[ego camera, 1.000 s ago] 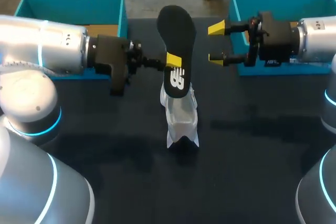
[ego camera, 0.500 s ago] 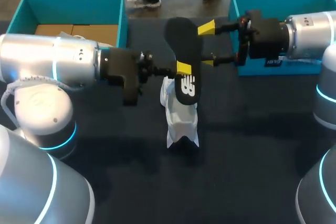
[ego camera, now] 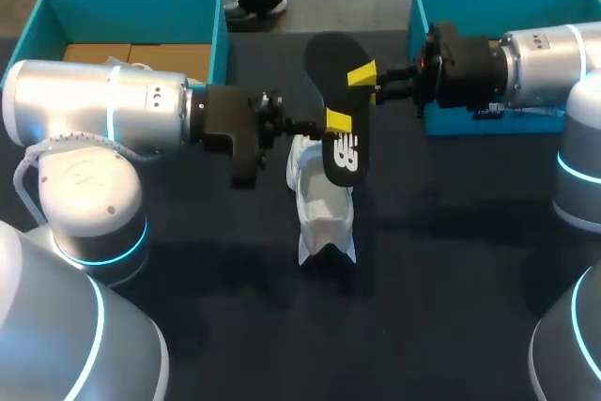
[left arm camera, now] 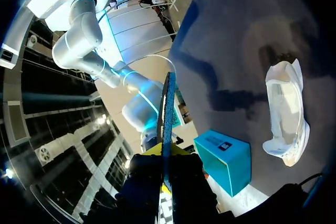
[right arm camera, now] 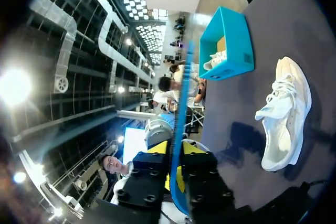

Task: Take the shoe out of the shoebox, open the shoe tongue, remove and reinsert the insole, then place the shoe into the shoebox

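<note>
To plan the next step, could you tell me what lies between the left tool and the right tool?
The black insole, shown in the head view: the left tool and the right tool both grip it, above the white shoe.

Light falls from overhead, even and fairly bright. In the head view the dark table point(ego camera: 451, 279) soaks it up, so the shadows under my arms are soft and faint; the deepest lies at the foot of the white shoe point(ego camera: 324, 213). My left arm point(ego camera: 94, 105) carries a white sheen along its top. The black insole point(ego camera: 336, 91) reads as a flat dark shape. In my left wrist view the table looks paler, with darker arm shadows near the shoe. A hard white glare burns in my right wrist view, off the table.
</note>
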You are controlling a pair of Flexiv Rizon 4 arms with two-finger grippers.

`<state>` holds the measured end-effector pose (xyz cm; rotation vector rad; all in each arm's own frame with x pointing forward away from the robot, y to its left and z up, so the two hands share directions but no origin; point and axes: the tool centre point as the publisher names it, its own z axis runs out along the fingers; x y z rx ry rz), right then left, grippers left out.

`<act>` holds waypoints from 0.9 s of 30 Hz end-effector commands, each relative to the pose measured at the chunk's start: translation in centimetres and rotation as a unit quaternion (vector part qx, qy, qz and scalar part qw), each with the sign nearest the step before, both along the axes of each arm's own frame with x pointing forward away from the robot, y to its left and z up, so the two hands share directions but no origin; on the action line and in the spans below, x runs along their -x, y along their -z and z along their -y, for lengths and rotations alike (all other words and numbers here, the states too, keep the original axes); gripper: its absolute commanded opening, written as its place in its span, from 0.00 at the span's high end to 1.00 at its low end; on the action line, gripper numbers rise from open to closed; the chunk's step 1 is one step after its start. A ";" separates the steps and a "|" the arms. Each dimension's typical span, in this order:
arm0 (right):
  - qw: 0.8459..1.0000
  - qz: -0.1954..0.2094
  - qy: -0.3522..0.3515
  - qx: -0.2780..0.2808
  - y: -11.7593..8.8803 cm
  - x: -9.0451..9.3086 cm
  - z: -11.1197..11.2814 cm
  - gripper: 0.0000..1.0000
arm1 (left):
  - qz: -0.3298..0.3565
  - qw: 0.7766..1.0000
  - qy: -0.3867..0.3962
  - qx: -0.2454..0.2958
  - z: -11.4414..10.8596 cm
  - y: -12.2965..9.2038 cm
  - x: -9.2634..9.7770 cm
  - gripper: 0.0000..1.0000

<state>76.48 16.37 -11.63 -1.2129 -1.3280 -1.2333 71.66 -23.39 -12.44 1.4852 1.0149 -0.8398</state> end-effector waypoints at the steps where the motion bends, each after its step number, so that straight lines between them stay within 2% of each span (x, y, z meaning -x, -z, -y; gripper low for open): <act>1: 1.000 -0.001 -0.004 -0.001 0.2 -0.1 -0.2 1.00 | 0.002 1.000 0.001 0.002 0.1 0.0 0.0 1.00; 5: 1.000 0.000 -0.009 0.000 0.1 -0.1 -0.3 1.00 | -0.002 1.000 0.004 0.002 0.1 0.0 -0.1 1.00; 6: 1.000 0.001 -0.008 0.000 0.0 -0.1 -0.3 1.00 | -0.003 1.000 0.005 0.001 0.2 -0.1 0.0 0.80; 7: 1.000 0.001 -0.008 0.001 0.0 -0.1 -0.2 1.00 | -0.002 1.000 0.005 0.001 0.2 -0.1 0.0 0.36; 8: 1.000 0.000 -0.006 0.003 0.1 -0.1 -0.1 1.00 | -0.004 1.000 0.003 0.000 0.1 -0.2 0.0 0.00; 22: 0.999 -0.020 0.000 0.029 1.6 -0.7 0.6 1.00 | -0.029 0.998 -0.011 -0.056 -3.1 -1.2 0.2 0.00; 27: 0.999 -0.025 0.004 0.038 2.2 -0.9 0.7 1.00 | -0.053 0.993 -0.006 -0.110 -4.3 -2.0 0.1 0.00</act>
